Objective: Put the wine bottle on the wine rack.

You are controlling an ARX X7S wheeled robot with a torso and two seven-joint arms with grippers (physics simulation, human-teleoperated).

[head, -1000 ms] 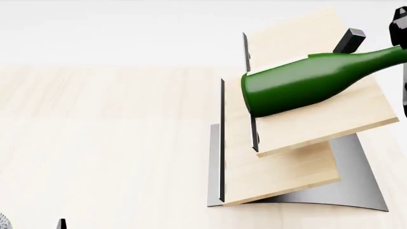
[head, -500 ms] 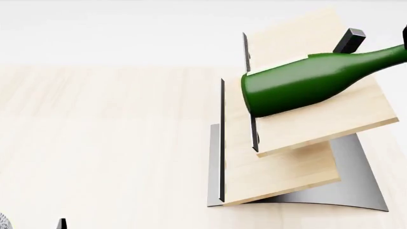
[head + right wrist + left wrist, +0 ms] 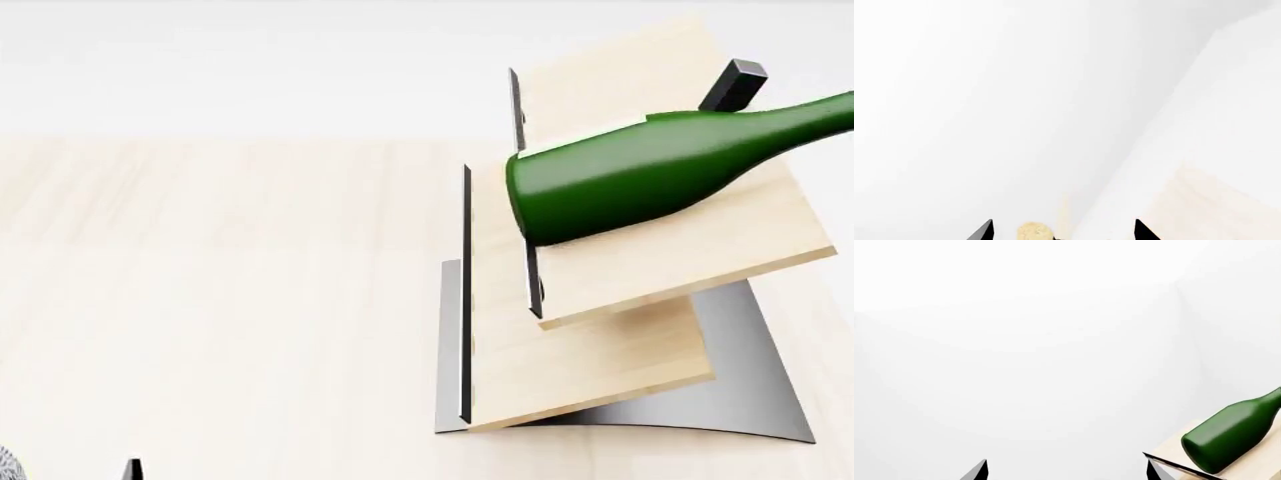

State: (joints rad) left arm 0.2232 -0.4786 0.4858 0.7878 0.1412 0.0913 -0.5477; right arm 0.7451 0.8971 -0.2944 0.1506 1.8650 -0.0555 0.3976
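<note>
1. Wine bottle (image 3: 641, 180) count first: I see one, dark green, lying on its side across the upper board of the wine rack (image 3: 627, 290), its flat bottom end toward the black lip at the rack's left side, its neck running off the head view's right edge.

2. Nearest to me in the head view, at the bottom left corner, sit one small black tip and one grey ridged piece, both cut off by the frame; I cannot tell what they belong to.

3. My left gripper (image 3: 1066, 471) shows only as two black fingertips at the edge of its wrist view, set wide apart with nothing between them, so its jaws are released. Beyond them that camera catches the one bottle and a corner of the rack.

4. My right gripper (image 3: 1063, 231) likewise shows two black tips, spread apart and gripping nothing. One tan, speckled round shape (image 3: 1035, 232) sits low between them; I cannot tell what it is.

5. On the table (image 3: 214, 290), pale wood, stands the one rack: I count two stepped light wood boards, each with a thin black edge strip, on one curved grey metal base.

6. Farthest back, one black block (image 3: 735, 84) pokes up behind the bottle, over the top board.
</note>
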